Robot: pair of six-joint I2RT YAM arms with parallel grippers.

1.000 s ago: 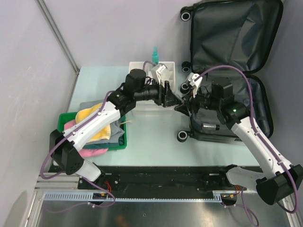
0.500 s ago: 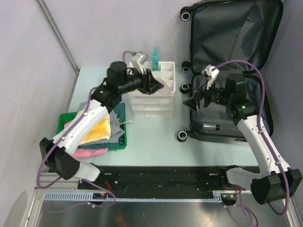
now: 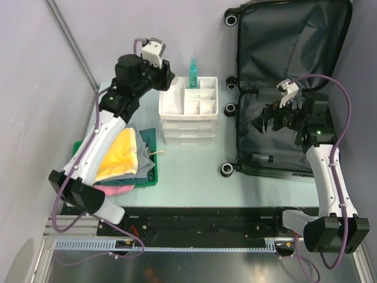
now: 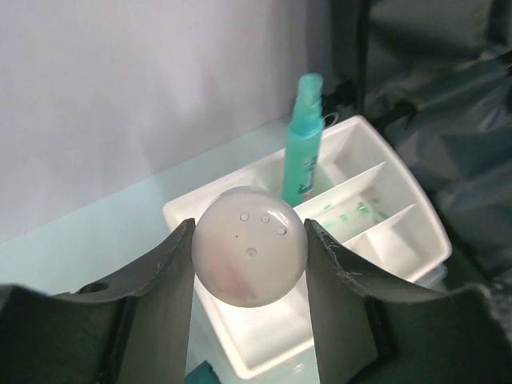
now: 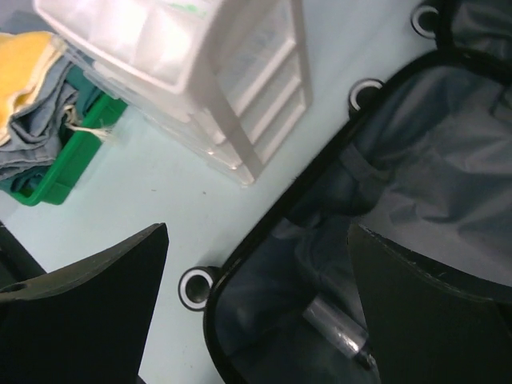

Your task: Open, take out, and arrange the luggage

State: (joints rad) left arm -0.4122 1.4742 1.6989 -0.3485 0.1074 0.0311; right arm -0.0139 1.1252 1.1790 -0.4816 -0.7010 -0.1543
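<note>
We had the luggage [image 3: 288,71] open, left gripper [image 4: 250,268] clamped on a white ball [image 4: 250,244] beside it, right gripper [image 5: 258,308] spread above a cylinder [image 5: 336,328] left inside.

Table [image 3: 194,177], contents:
- Luggage [image 3: 288,35] at right, lying open, one half far, the other near; small cylinder [image 3: 262,158] in the near half's near end.
- Drawer box [image 3: 189,121] just left of the luggage; spray bottle [image 3: 192,71] upright in its far compartment.
- Tray [image 3: 152,177] at near left (cloths [image 3: 121,156] piled in it).
- Ball [image 4: 250,232] between the left gripper's [image 4: 250,264] fingers, by the box's far-left corner.
</note>
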